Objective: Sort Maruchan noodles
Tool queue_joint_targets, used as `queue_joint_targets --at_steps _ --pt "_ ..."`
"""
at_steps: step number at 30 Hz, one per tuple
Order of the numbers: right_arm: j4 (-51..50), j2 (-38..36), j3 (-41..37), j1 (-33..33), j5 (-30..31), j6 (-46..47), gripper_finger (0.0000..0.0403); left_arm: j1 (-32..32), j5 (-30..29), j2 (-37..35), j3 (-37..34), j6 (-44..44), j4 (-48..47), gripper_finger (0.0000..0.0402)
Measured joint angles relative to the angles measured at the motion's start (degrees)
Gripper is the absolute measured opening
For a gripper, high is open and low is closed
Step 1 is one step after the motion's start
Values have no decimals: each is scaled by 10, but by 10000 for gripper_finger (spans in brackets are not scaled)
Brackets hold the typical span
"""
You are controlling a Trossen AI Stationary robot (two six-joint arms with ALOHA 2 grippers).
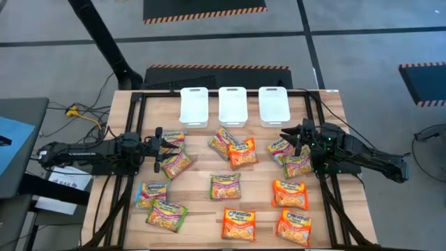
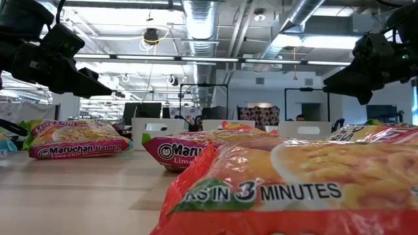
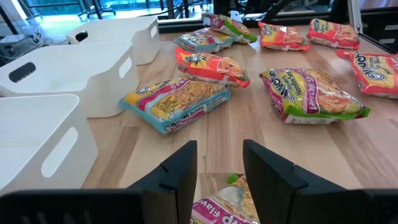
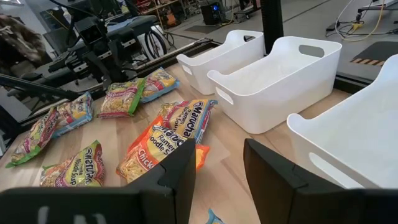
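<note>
About a dozen Maruchan noodles (image 1: 226,185) are scattered on the desk (image 1: 198,209) before three empty white trays (image 1: 234,105). Left gripper (image 1: 162,143) and right gripper (image 1: 288,137) are held above packets, fingers parted, nothing gripped. Sorting appears not yet begun; a descent onto one packet is judged needed next.

Low view: nearest orange packet (image 2: 294,189) reads "IN 3 MINUTES"; pink-banded packet (image 2: 75,139) reads "Maruchan Ramen".
</note>
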Motion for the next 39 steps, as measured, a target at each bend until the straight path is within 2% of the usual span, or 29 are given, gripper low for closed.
queue_joint_targets --at_steps 30,34,39 --pt "0 0 0 0 0 0 159 0 0 0 0 -4 0 121" --pt "0 0 0 0 0 0 159 0 0 0 0 -68 0 121" --pt "0 0 0 0 0 0 159 0 -1 0 0 -224 0 121"
